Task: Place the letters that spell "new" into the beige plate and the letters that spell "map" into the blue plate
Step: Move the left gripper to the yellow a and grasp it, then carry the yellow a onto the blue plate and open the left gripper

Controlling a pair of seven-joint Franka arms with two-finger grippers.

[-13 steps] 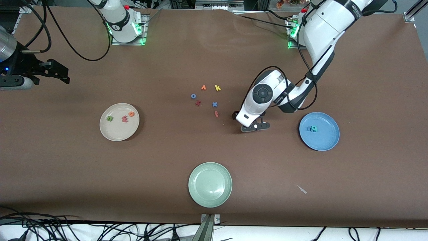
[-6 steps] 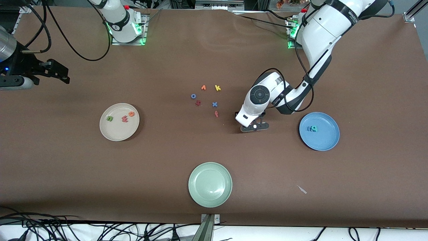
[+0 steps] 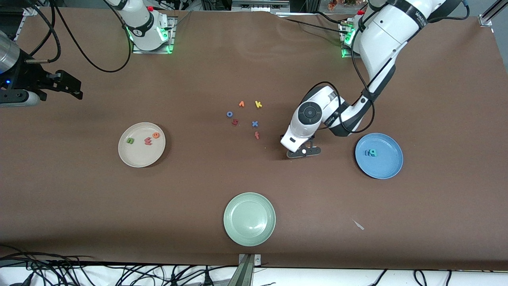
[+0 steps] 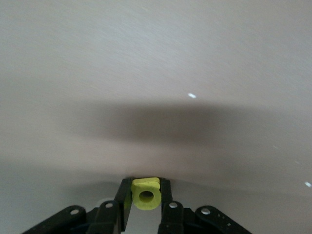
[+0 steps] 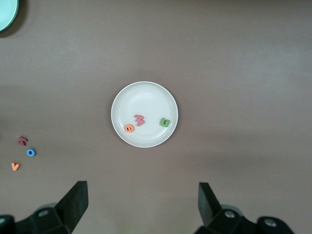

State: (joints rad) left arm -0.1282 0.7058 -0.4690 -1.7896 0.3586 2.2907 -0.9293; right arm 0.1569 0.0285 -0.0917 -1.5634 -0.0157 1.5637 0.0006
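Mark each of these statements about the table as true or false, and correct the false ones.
1. The left claw is shut on the yellow "p". True.
2. The beige plate holds no letters. False: the green "n", pinkish-red "w" and orange "e" lie in it.
3. The right claw stands open, looking down on the beige plate. True.
4. The pale green plate holds two letters. False: no letters show in it.
5. The blue plate already has all three of its letters. False: only two lie in it, side by side.
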